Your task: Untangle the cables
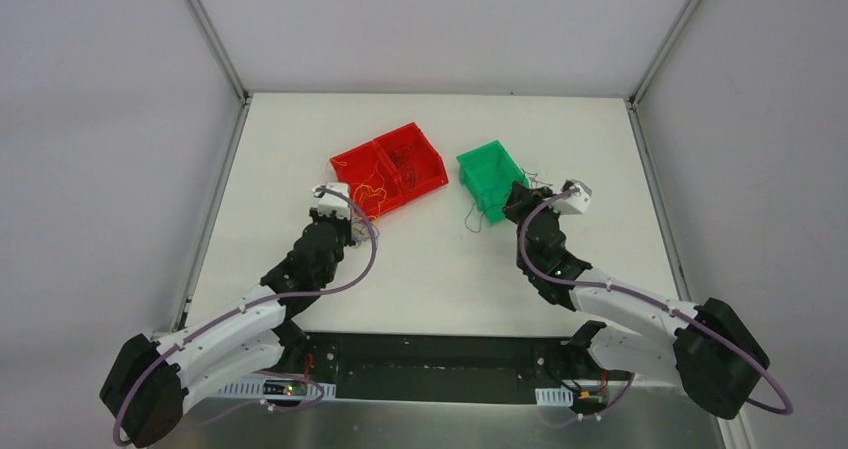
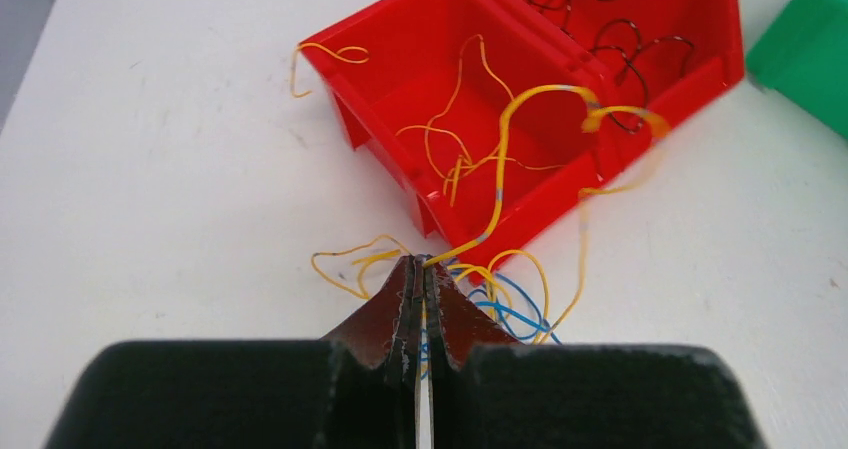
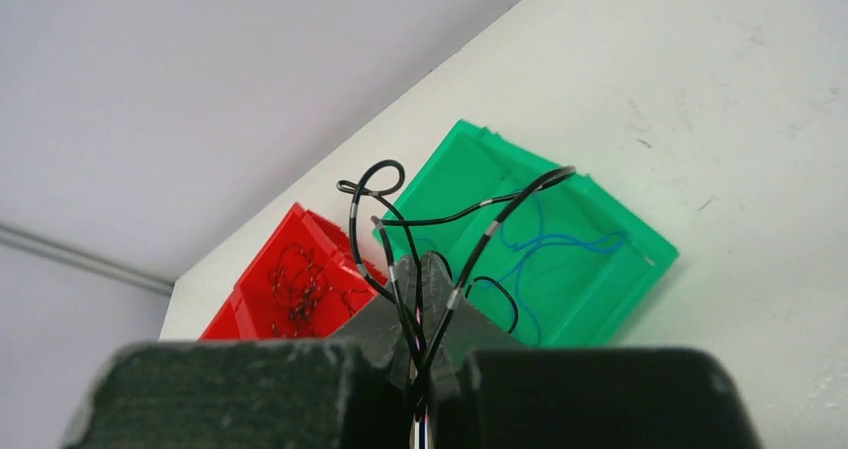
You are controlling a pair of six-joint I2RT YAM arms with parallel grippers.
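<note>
- the left gripper [image 2: 421, 274] hangs low over the white table [image 2: 150, 169], just in front of the near corner of the red bin [image 2: 560, 194]. its two fingers are clenched tight on a small bunch of thin cables.
- yellow cables [image 2: 520, 109]: one long strand climbs out of the pinch and arcs over the bin's near wall. a few loops show around the fingertips, and more lie tangled in the bin's left compartment. one strand hooks over the far left corner onto the table.
- blue cables [image 2: 510, 309] show just right of the left fingertips, mixed in with yellow loops. a blue strand also shows in the slit between the fingers.
- the red bin has two compartments, and the right one holds a curly clump of dark grey cables [image 2: 625, 39].
- the green bin [image 3: 610, 289] stands just beside the red bin on its right, not touching it. more blue strands lie on its floor.
- in the top view a thin dark strand trails on the table by the green bin's near left corner.
- the right gripper [image 3: 420, 269] is at the near edge of the green bin. its fingers are squeezed shut on several dark grey strands with pale bands, which rise from the pinch and curl into a loop above the bin.
</note>
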